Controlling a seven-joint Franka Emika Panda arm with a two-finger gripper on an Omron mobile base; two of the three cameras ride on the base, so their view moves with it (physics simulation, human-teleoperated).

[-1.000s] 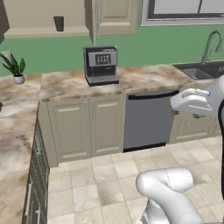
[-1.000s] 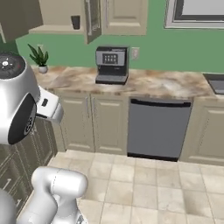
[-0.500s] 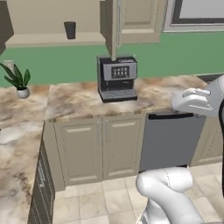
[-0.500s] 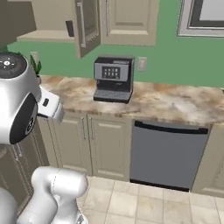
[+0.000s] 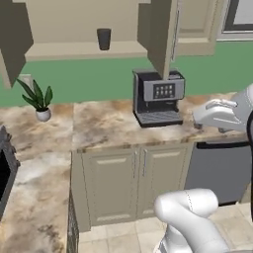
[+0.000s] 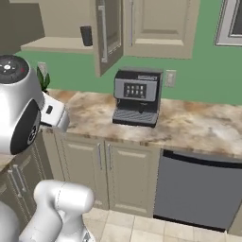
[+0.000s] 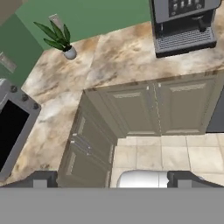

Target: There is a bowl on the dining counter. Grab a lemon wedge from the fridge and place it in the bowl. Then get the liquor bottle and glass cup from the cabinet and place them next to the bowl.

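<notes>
The glass cup [image 5: 104,38] is a small dark tumbler standing on the shelf of the open beige cabinet [image 5: 74,49]. From the right side the glass cup [image 6: 86,35] shows just left of the swung-out cabinet door [image 6: 108,38]. My gripper [image 7: 111,180] is open and holds nothing. Its fingertips [image 7: 40,179] point down over the floor and lower cabinets, well below and short of the cup. The white hand [image 5: 221,112] hangs at the right, level with the counter. Bowl, dining counter, lemon wedge, fridge and liquor bottle are out of view.
A black-and-silver coffee machine [image 5: 158,96] stands on the marble wall counter [image 5: 104,123] under the open door. A potted plant [image 5: 40,101] sits in the corner. A toaster oven stands at the left, and a dishwasher [image 6: 198,189] is under the counter.
The base has driven closer, so the whole scene has shifted: cabinet, cup and coffee machine now appear larger and further right in the left base view. The gripper stayed open.
</notes>
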